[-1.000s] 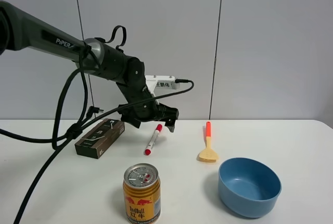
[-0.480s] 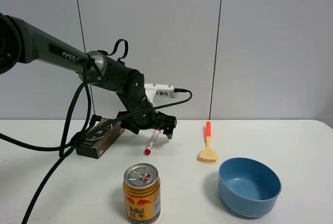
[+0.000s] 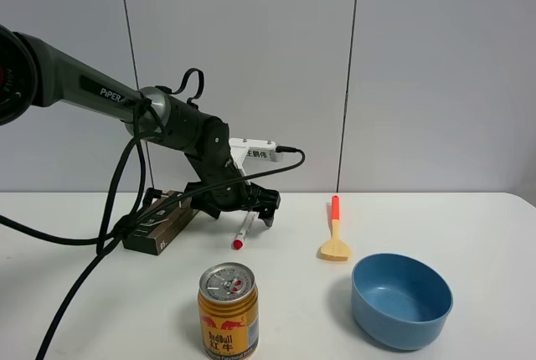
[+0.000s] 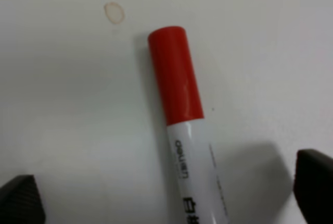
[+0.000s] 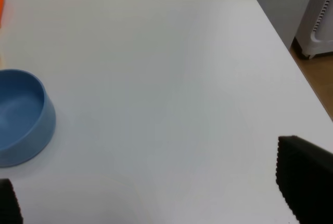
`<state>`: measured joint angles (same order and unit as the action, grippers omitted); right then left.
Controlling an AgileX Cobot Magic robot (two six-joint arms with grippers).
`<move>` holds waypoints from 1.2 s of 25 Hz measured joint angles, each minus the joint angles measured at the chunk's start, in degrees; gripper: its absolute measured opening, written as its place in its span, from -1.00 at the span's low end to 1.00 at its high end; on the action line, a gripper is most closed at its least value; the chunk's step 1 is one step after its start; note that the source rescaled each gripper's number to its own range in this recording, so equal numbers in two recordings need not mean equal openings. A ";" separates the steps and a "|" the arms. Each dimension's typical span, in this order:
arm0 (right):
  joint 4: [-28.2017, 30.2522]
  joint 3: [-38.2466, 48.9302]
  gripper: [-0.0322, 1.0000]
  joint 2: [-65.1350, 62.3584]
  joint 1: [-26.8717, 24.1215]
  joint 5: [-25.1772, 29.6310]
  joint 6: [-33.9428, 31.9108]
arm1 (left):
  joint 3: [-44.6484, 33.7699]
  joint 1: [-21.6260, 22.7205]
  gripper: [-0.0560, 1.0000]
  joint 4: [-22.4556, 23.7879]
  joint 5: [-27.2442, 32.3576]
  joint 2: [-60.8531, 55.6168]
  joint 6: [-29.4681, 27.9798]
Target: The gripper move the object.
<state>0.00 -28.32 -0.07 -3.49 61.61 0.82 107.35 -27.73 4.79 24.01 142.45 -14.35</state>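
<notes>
The marker pen (image 4: 182,130) is slim and white, with a red cap and black print on the barrel. It lies flat on the white surface. Its capped end sits beyond the spread black fingertips (image 4: 314,185) of the left hand (image 3: 261,209), touching neither. Its other, red-tipped end sticks out from under the hand.

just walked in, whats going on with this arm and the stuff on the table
The left arm's pincer is low over the red-capped marker pen lying on the white table. Its jaws stand open either side of the pen, not yet closed on it. The spatula, blue bowl, can and dark box sit nearby, untouched. The right pincer is open, off beside the bowl.
</notes>
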 joint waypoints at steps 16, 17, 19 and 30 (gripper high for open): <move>0.00 0.00 1.00 0.00 0.00 0.00 0.00 | 0.30 -0.01 -0.89 -2.25 1.69 -0.40 -0.50; 0.00 0.00 1.00 0.00 0.00 0.00 0.00 | 0.30 -0.07 -0.89 -2.30 2.54 -0.90 -0.50; 0.00 0.00 1.00 0.00 0.00 0.00 0.00 | 0.30 -0.21 -0.89 -2.30 4.08 -2.73 -0.50; 0.00 0.00 1.00 0.00 0.00 0.00 0.00 | 0.30 -0.74 -0.89 -4.12 15.93 -16.13 -0.50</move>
<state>0.00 -28.32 -0.07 -3.49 61.61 0.82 107.65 -28.48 0.67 39.95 126.31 -14.85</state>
